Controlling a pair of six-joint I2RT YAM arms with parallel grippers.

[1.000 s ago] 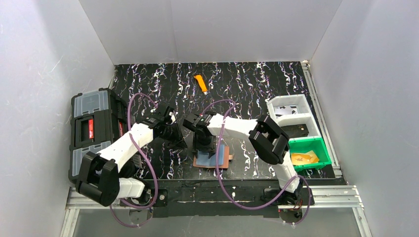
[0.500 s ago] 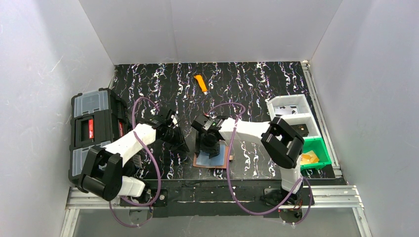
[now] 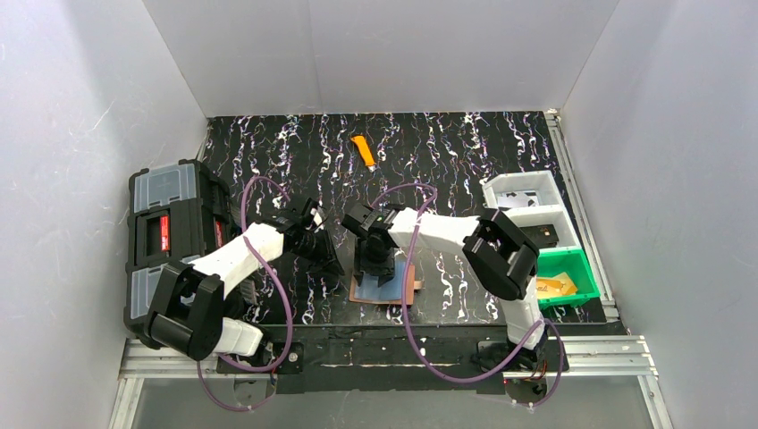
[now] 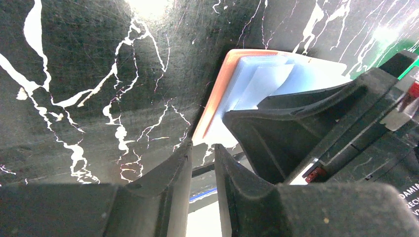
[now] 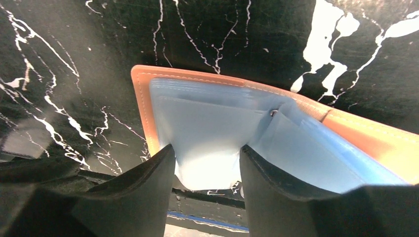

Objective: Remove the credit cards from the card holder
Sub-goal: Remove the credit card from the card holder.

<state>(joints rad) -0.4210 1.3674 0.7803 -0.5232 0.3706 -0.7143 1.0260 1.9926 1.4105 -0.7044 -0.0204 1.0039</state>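
Observation:
The card holder (image 3: 404, 292) lies flat and open near the table's front edge, brown-orange with pale blue plastic sleeves (image 3: 386, 287) on top. In the right wrist view its stitched orange rim (image 5: 141, 108) frames the pale blue sleeves (image 5: 212, 118), and a deeper blue layer (image 5: 321, 150) overlaps to the right. My right gripper (image 5: 206, 153) points down over the sleeves' near edge, jaws open, a plastic sleeve showing between them. My left gripper (image 4: 202, 147) sits just left of the holder (image 4: 216, 98), jaws apart by a narrow gap with nothing in it. No orange-tan card shows.
A black toolbox (image 3: 170, 241) stands at the left edge. An orange utility knife (image 3: 363, 152) lies at the back middle. White bins (image 3: 523, 192) and a green bin (image 3: 561, 268) line the right side. The right gripper's black finger (image 4: 296, 123) looms close to my left fingers.
The right arm's elbow swung right, then back a little; its gripper stayed over the card holder. The left gripper came down slightly.

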